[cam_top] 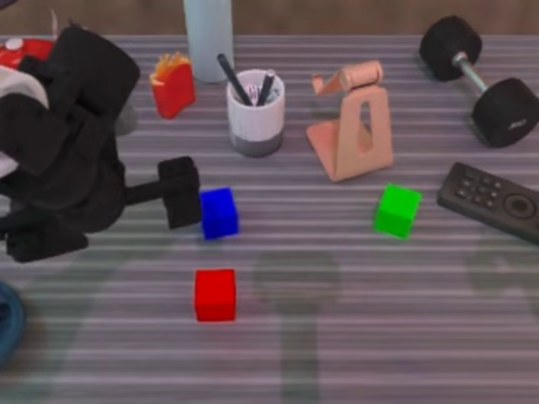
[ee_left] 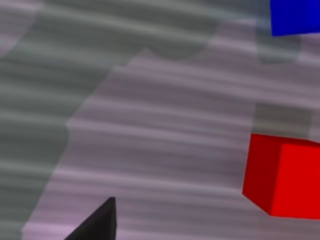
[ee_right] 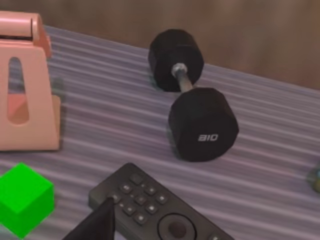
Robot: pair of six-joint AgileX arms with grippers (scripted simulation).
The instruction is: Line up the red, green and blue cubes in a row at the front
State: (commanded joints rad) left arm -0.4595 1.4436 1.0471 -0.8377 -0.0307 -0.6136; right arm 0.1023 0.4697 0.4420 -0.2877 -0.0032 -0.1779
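My left pincer [cam_top: 181, 194] sits over the left part of the desk [cam_top: 379, 337], and the blue cube [cam_top: 219, 212] lies right against its tip, on the side toward the desk's middle and a shade toward the front. From above, the black fingers seem to meet the cube's near face rather than straddle it; I cannot tell whether they are spread or closed. My left wrist view shows only one dark finger tip [ee_left: 97, 225], with the blue cube [ee_left: 295, 16] out at the far corner.

The red cube [cam_top: 215, 295] rests in front of the pincer, nearer the front edge, apart from the blue one. The green cube [cam_top: 397, 210] lies well off toward the right side, past the pink stand [cam_top: 354, 135].

My right arm is out of the top view; its wrist camera looks at the green cube [ee_right: 24, 199], the remote [ee_right: 155, 210] and the dumbbell [ee_right: 192, 95], so I judge it the nearer arm for green.
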